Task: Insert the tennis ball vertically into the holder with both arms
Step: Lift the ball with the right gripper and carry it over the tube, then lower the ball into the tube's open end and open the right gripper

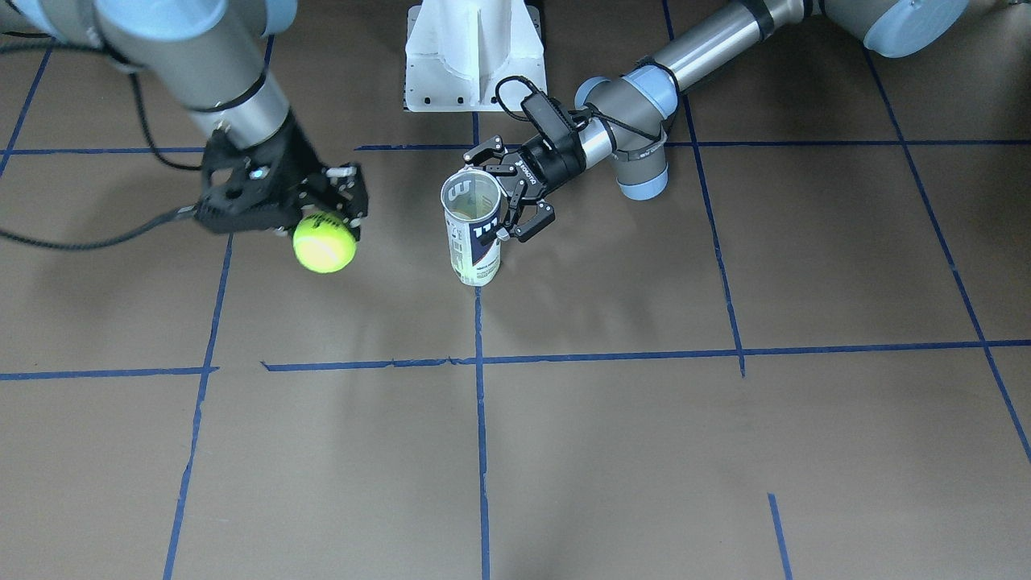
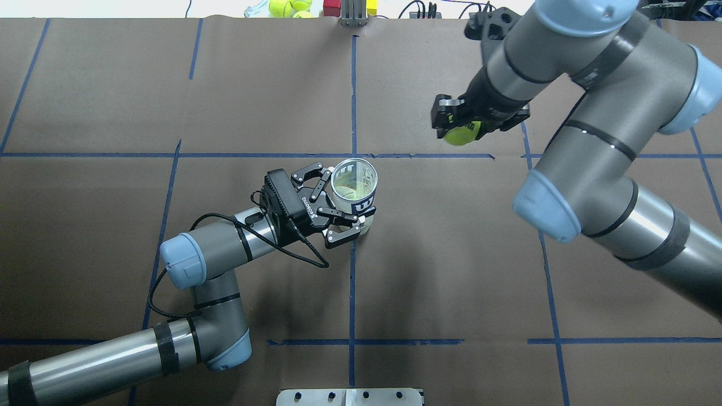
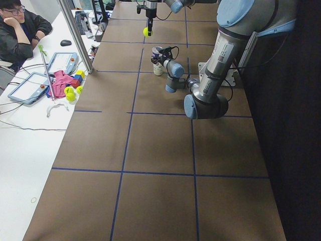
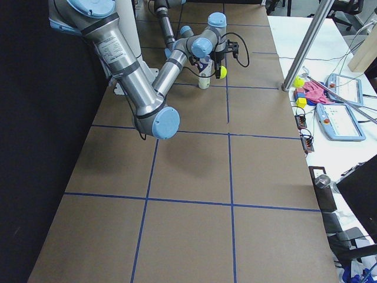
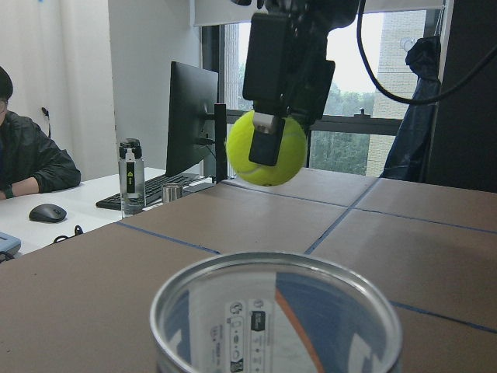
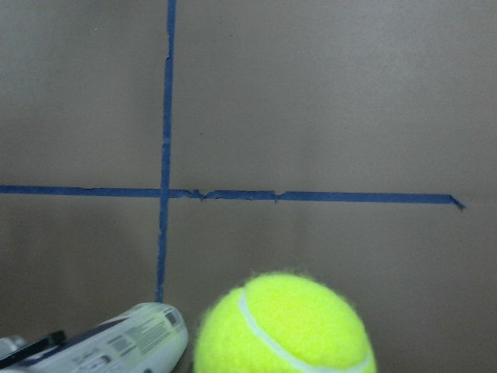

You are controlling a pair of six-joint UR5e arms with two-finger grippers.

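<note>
The tennis ball (image 1: 324, 244) is clamped between the right fingers (image 5: 264, 144), closed on it from above, so it hangs under the wrist clear of the bench (image 1: 644, 443). The holder (image 1: 474, 234) stands upright on the bench near the middle of the front-facing view, its long axis vertical and its open mouth facing up. The left fingers (image 2: 338, 237) reach in from the side, 1 on each side of the clear wall. They sit close against it, but I cannot tell whether they actually press it.

What matters for the coming move is the sideways offset between ball and mouth:
- In the front-facing view the ball sits to the left of the holder, with bare bench between the 2.
- In the overhead view the ball is in the upper right and the holder is at centre.
- In the left wrist view the ball hangs above rim level and beyond the rim, slightly left of centre.
- In the right wrist view the holder only clips the lower left corner.

Height therefore looks sufficient. I judge that the right arm must carry the ball across until it is centred over the mouth, then lower it straight down along the holder's axis. The left arm is the nearer one to the holder and is placed to steady it.
</note>
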